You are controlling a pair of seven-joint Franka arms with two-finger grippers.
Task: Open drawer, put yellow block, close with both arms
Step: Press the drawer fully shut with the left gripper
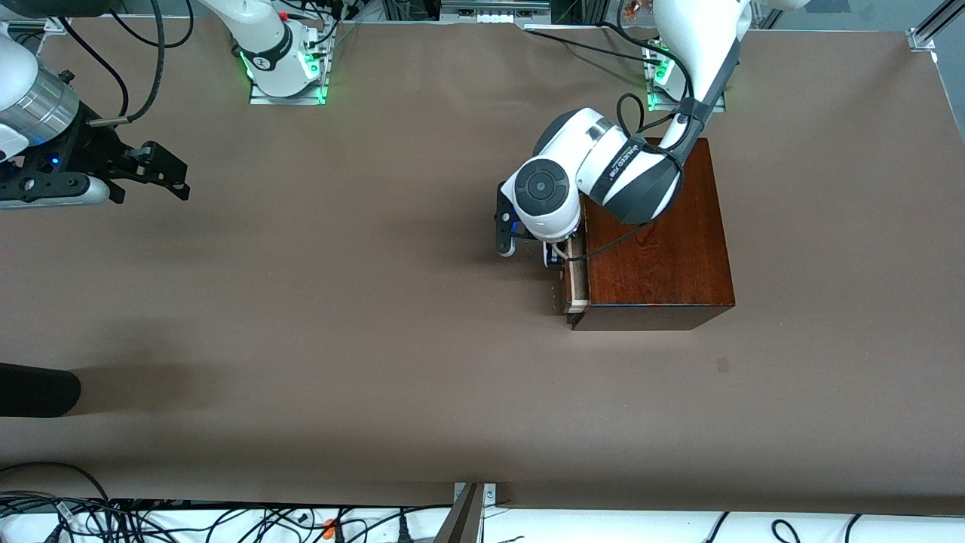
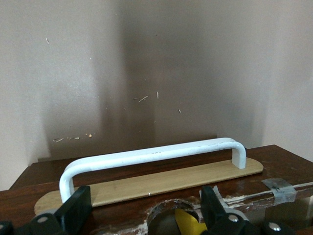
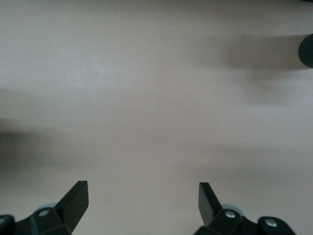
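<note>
The mahogany box (image 1: 656,241) stands toward the left arm's end of the table. Its drawer (image 1: 577,275) is out a little, showing a pale wood strip. The left arm's wrist (image 1: 543,196) hangs over the drawer front and hides the hand. In the left wrist view my left gripper (image 2: 145,205) is open, close to the white handle (image 2: 151,156) without touching it. A piece of the yellow block (image 2: 188,223) shows in a round opening in the wood between the fingers. My right gripper (image 1: 151,170) is open and empty over bare table at the right arm's end, and also shows in the right wrist view (image 3: 143,196).
A black rounded object (image 1: 38,388) lies at the table's edge at the right arm's end, nearer to the front camera; it also shows in the right wrist view (image 3: 307,49). A strip of clear tape (image 2: 279,188) sits on the wood beside the left gripper.
</note>
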